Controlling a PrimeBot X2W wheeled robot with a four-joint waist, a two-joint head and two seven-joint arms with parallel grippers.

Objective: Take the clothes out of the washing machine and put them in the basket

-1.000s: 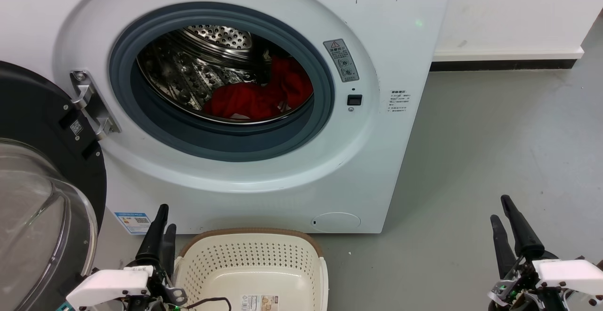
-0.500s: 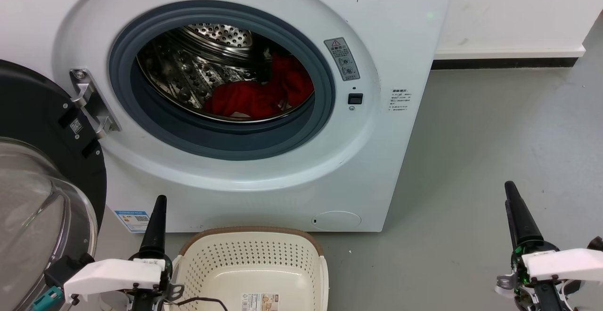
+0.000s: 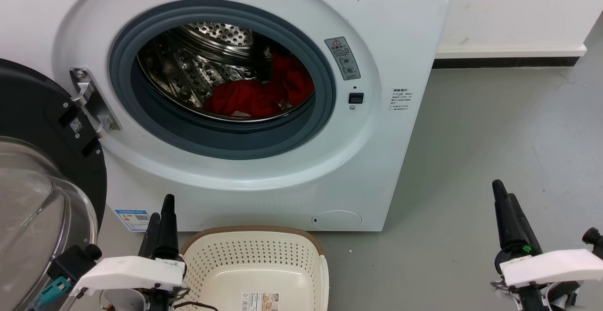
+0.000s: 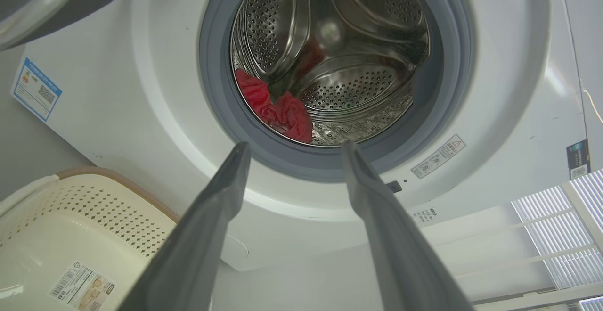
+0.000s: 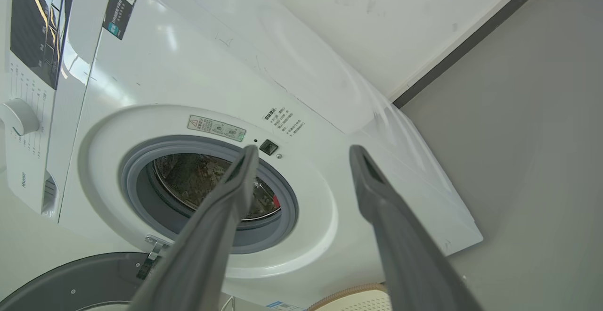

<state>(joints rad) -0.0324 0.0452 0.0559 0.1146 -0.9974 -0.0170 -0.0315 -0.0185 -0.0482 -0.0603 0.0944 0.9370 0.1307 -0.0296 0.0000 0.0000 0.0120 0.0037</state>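
Observation:
The red clothes [image 3: 261, 96] lie heaped at the lower right of the steel drum inside the white washing machine [image 3: 391, 42], whose porthole stands uncovered. The cream basket [image 3: 254, 230] sits on the floor right before the machine. My left gripper [image 3: 161, 207] is open just left of the basket, fingers pointing up at the machine. Its wrist view looks between its open fingers [image 4: 296, 147] at the clothes [image 4: 278, 110] in the drum. My right gripper [image 3: 503, 192] hovers open over the grey floor to the machine's right, and holds nothing [image 5: 305, 150].
The black-framed glass door [image 3: 42, 160] hangs swung out at the far left, close to my left arm. Grey floor [image 3: 494, 122] stretches to the right of the machine up to a white wall with a dark skirting [image 3: 509, 62].
Both wrists have turned. The left gripper's two fingers now show apart beside the basket, and the right gripper has risen a little and shifted left. The clothes have not moved.

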